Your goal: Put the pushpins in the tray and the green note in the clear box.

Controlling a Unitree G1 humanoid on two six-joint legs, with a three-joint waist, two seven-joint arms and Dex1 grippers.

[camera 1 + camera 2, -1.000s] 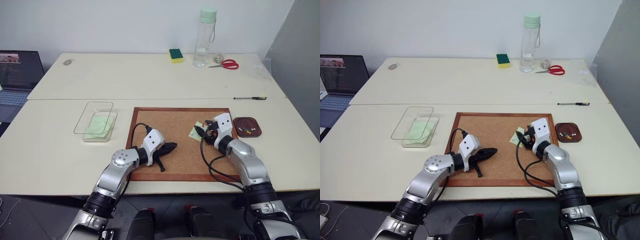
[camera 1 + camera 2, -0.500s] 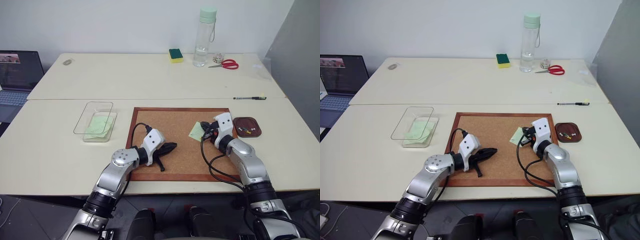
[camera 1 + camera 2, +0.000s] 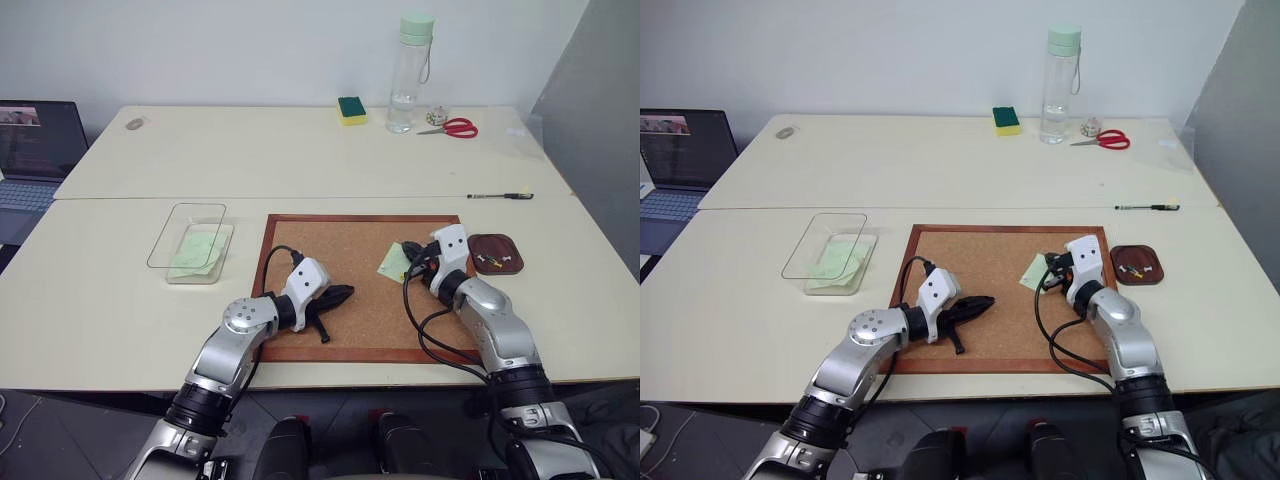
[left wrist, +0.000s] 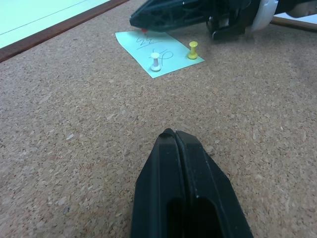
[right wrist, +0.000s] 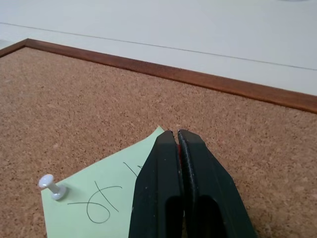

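Subject of inspection: the green note (image 4: 153, 49) lies flat on the cork board (image 3: 330, 250), at 2 o'clock from the board's centre, with handwriting on its face. It is one thin paper sheet, judged very light, limp and easily torn or creased. It should be taken by a free edge or corner, and only after its pins are out. Two pushpins stand upright in it: one white pushpin (image 4: 155, 61) and one yellow pushpin (image 4: 192, 49), near each other. A speck of red shows at the note's far corner under the right gripper (image 5: 177, 136). This is possibly a third pin, not confirmed. The pins are judged light, rigid, small and smooth, liable to slip. Each is best pinched across its waisted plastic head and drawn straight out. The right gripper's jaws are clenched over that corner of the note, and whether they hold anything cannot be told. The left gripper (image 4: 173, 135) has its jaws clenched on nothing, resting over bare cork at 9 o'clock from the note, well apart. One tray (image 3: 497, 242) sits on the table just beside the board at 3 o'clock and holds at least two small pins, exact count unclear. One clear box (image 3: 170, 250) stands at 9 o'clock from the board with pale green paper inside, sheet count indeterminate.
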